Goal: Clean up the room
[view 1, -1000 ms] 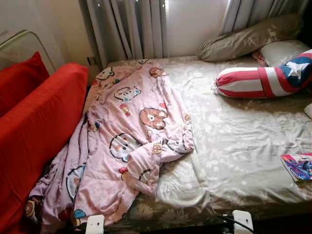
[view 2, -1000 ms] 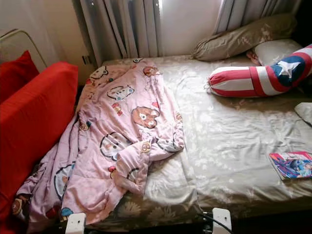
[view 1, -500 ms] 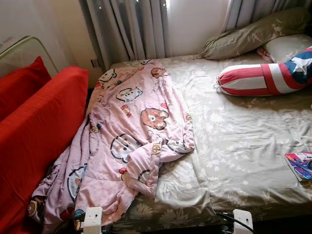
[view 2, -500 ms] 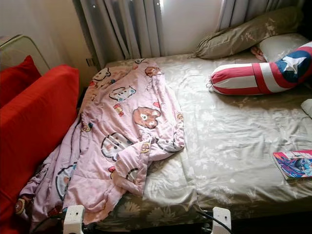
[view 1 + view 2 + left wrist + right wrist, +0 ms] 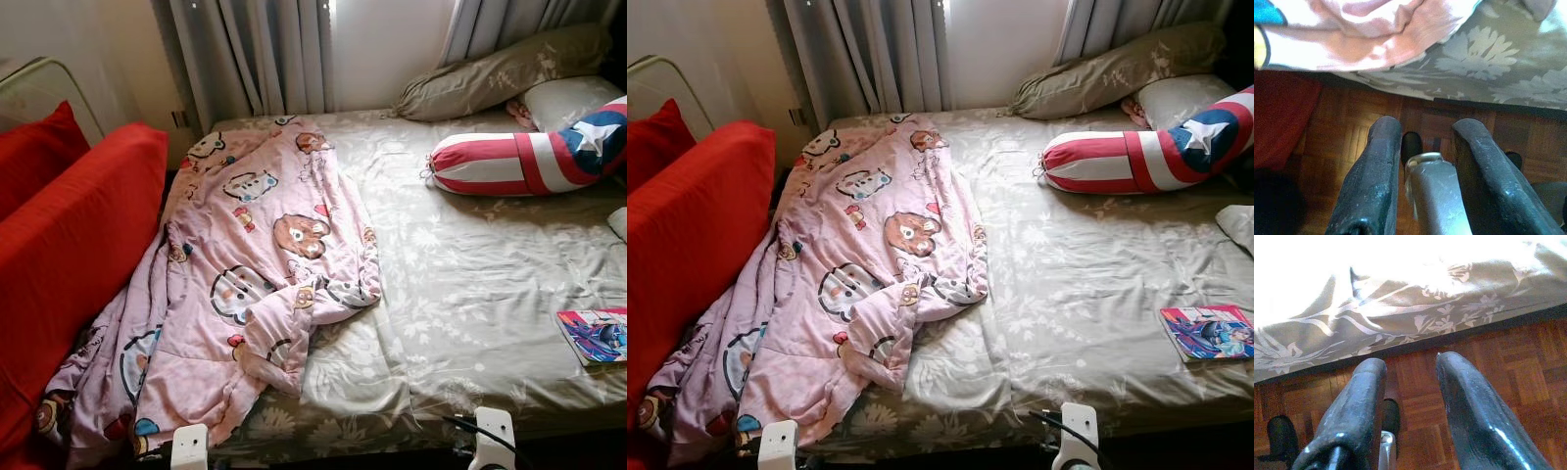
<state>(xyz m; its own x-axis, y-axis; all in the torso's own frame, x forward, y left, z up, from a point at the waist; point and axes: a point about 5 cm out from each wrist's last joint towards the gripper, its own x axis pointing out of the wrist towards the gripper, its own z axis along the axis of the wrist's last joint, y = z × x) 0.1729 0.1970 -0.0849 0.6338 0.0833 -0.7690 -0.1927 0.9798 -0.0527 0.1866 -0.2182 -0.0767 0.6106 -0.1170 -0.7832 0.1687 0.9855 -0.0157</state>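
My left gripper [image 5: 1422, 132] and right gripper [image 5: 1408, 364] hang with fingers spread, empty, over parquet floor [image 5: 1528, 377] beside the bed [image 5: 470, 274] edge; pink blanket [image 5: 255, 284] overhangs it.

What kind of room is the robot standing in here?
Most likely a bedroom in a home. A bed with a floral sheet holds a crumpled pink blanket, pillows and a striped bolster. Curtains hang behind it.
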